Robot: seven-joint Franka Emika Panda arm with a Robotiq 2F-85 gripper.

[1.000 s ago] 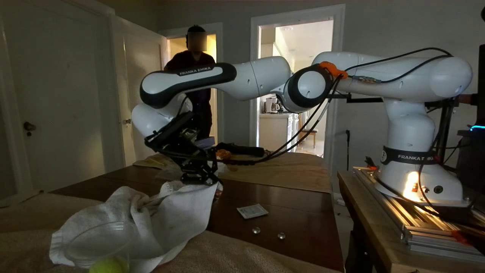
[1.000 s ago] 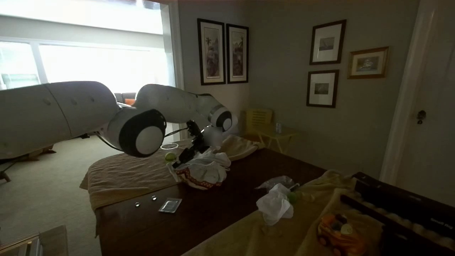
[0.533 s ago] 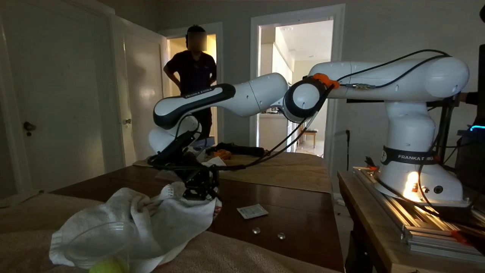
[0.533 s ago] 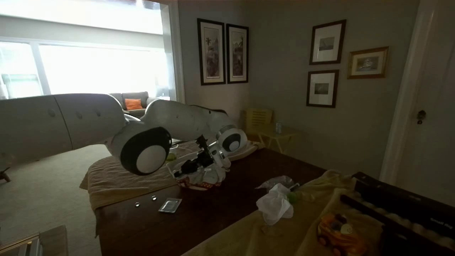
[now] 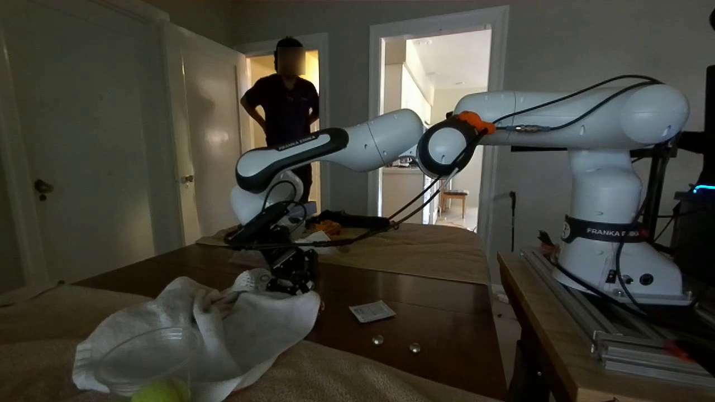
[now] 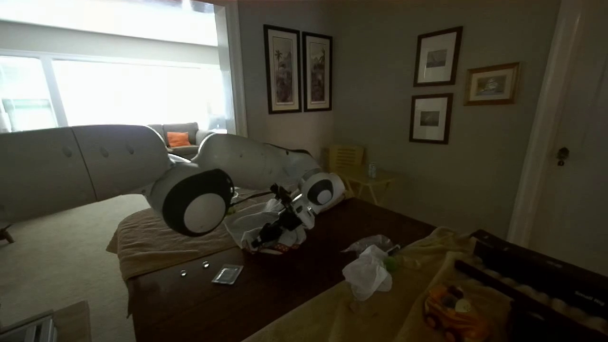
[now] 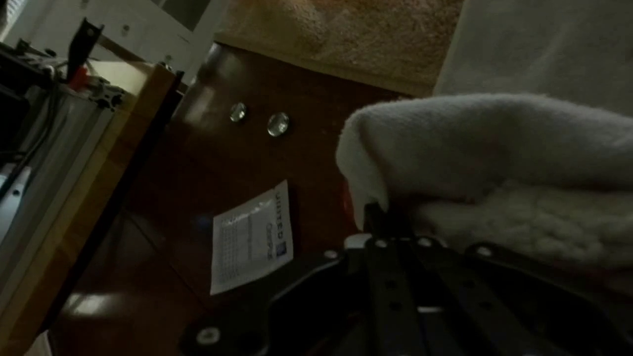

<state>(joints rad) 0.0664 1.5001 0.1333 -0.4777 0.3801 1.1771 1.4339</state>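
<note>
Dark tabletop (image 5: 441, 312), partly overlaid with tan cloths (image 5: 413, 254), occupies the lower part of both exterior views; we note a standing person (image 5: 285, 106) beyond it. Across tabletop and cloth we see a rumpled white towel (image 5: 268, 329); at its raised edge sits the gripper (image 7: 380, 222), tilted, its fingers clenched together on a fold of the towel. Beside the towel we distinguish a printed packet (image 7: 253, 237) with two clear beads (image 7: 278, 124) near it. In the foreground of an exterior view we observe a clear container (image 5: 173, 330) and a yellow-green ball (image 5: 161, 392). Well apart, on tan cloth, we identify an orange toy vehicle (image 6: 453, 316) and a crumpled white sheet (image 6: 368, 273).
</note>
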